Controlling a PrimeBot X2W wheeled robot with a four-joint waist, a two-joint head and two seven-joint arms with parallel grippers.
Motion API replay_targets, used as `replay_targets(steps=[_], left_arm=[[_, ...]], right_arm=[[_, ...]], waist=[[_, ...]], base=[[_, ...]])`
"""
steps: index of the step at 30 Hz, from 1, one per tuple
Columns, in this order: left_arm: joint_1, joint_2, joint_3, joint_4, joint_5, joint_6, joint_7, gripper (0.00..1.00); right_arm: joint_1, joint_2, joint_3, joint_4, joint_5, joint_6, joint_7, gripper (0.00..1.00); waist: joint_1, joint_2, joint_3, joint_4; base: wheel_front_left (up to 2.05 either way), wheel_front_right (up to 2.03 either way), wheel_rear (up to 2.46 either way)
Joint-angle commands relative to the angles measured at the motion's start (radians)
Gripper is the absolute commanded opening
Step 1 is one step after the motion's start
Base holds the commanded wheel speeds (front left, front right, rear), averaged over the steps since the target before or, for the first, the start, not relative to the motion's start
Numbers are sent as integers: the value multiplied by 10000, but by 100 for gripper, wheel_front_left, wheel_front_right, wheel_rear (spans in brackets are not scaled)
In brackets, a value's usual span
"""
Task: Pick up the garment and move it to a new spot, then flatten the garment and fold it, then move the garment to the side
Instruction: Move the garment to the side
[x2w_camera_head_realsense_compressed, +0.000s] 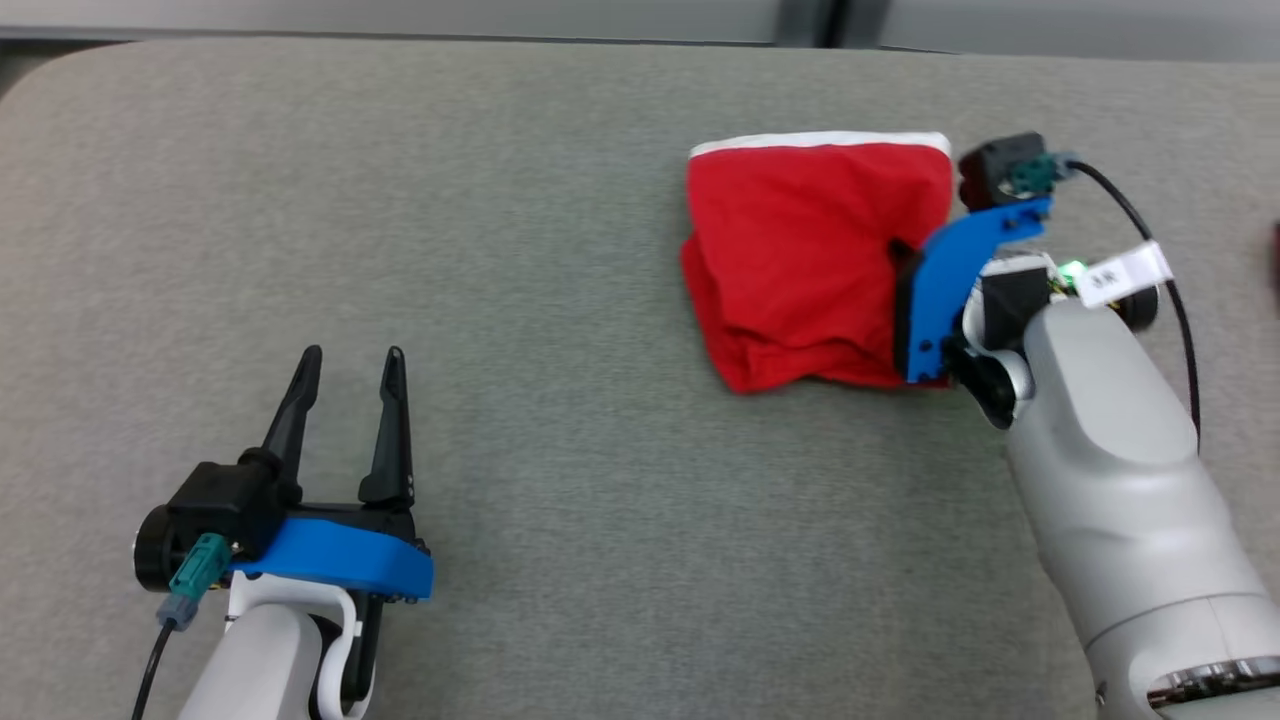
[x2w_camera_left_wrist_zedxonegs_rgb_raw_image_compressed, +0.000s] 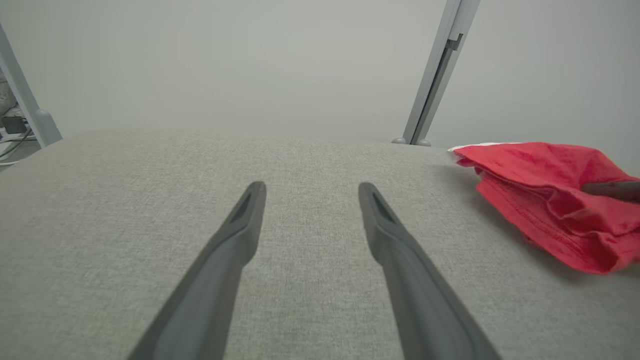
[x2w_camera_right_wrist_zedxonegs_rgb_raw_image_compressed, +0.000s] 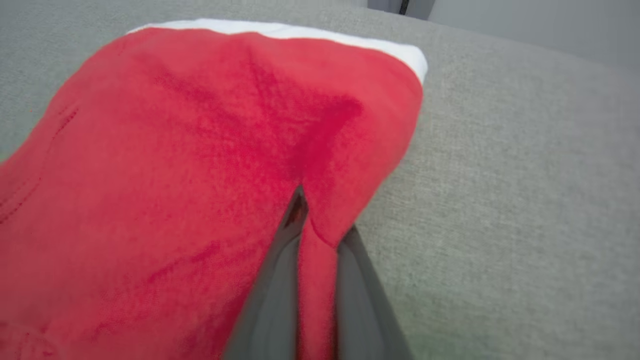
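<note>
Over on the left, the left gripper (x2w_camera_head_realsense_compressed: 353, 352) is above the grey padded surface (x2w_camera_head_realsense_compressed: 600, 520), jaws spread wide with nothing between them. Its wrist view adds a pale metal post (x2w_camera_left_wrist_zedxonegs_rgb_raw_image_compressed: 440, 70) beyond the far edge. Moving right, the red garment (x2w_camera_head_realsense_compressed: 800, 250) lies bunched in a rough square, with a white band (x2w_camera_head_realsense_compressed: 820, 142) along its far edge. The right gripper (x2w_camera_right_wrist_zedxonegs_rgb_raw_image_compressed: 317, 240) bites the garment's right side. Up close, a red fold sits squeezed between its narrow fingers. A white tag (x2w_camera_head_realsense_compressed: 1125, 272) on that wrist has writing too small to read.
</note>
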Motion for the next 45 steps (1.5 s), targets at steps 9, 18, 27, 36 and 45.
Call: replay_targets(steps=[9, 18, 27, 36, 45], left_arm=[[329, 319, 501, -387, 137, 148, -56, 100], [-205, 607, 233, -732, 369, 0, 226, 100], [-741, 1089, 74, -1215, 602, -119, 818, 100], [-1049, 1476, -54, -1856, 777, -137, 1281, 100], [-765, 1283, -201, -1571, 615, -97, 1087, 100]], right_arm=[[-738, -1802, 3666, -2345, 948, 3, 1410, 0], [-933, -4571, 5721, -3727, 2704, 4, 1086, 0], [-1030, -6299, 5728, -2879, 2754, 3, -148, 0], [-673, -6166, 4040, -972, 2186, 3, -1569, 28], [-512, -5313, 2139, 463, 277, 4, -3364, 100]], waist=[[-1, -1, -371, -2350], [-1, -1, 356, -3465], [-1, -1, 1363, -3576], [-1, -1, 2109, -3290], [-1, -1, 1437, -3066]], base=[[0, 0, 0], [0, 0, 0], [0, 0, 0], [0, 0, 0], [0, 0, 0]])
